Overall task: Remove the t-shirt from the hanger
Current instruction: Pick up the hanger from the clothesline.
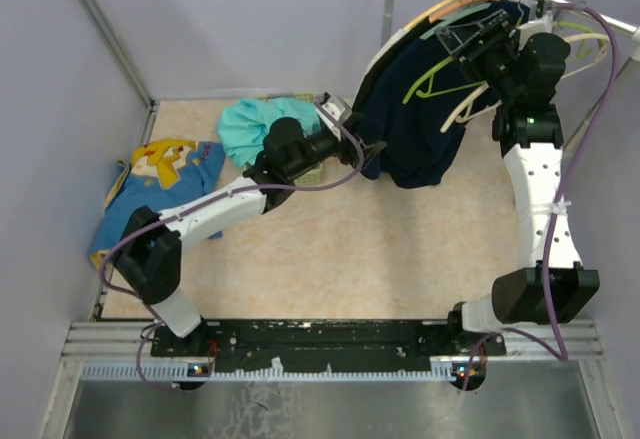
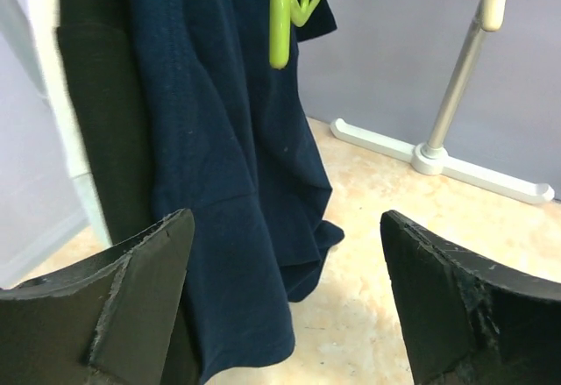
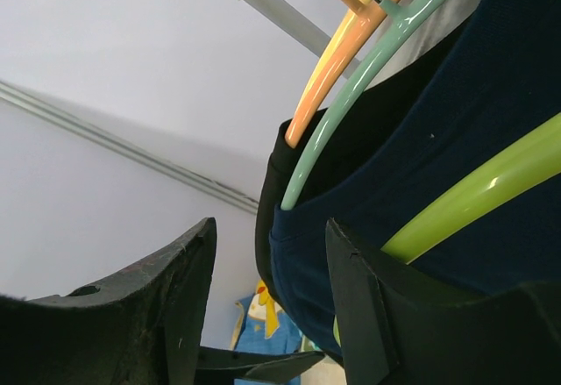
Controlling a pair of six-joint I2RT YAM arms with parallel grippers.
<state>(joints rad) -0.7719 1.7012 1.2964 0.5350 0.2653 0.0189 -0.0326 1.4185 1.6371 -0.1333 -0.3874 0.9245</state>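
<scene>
Two grippers are seen spread open, and nothing is held in either. The navy t-shirt (image 1: 412, 134) is hung from the rail (image 1: 560, 4) at the upper right of the top view. It is carried on a mint hanger (image 3: 368, 78), with a black garment (image 3: 280, 174) on an orange hanger (image 3: 337, 60) just beside it and a lime hanger (image 3: 473, 201) lying across its front. The left gripper (image 2: 282, 227) is held wide open near the shirt's lower hem, which is draped at the left of the wrist view; no cloth is caught between the fingers. The right gripper (image 3: 272, 227) is raised at the shirt's shoulder, its jaws parted beside the collar edge and clamped on nothing. A teal garment (image 1: 260, 124) and a blue printed garment (image 1: 160, 174) are laid on the beige surface (image 1: 380, 249) at the left.
</scene>
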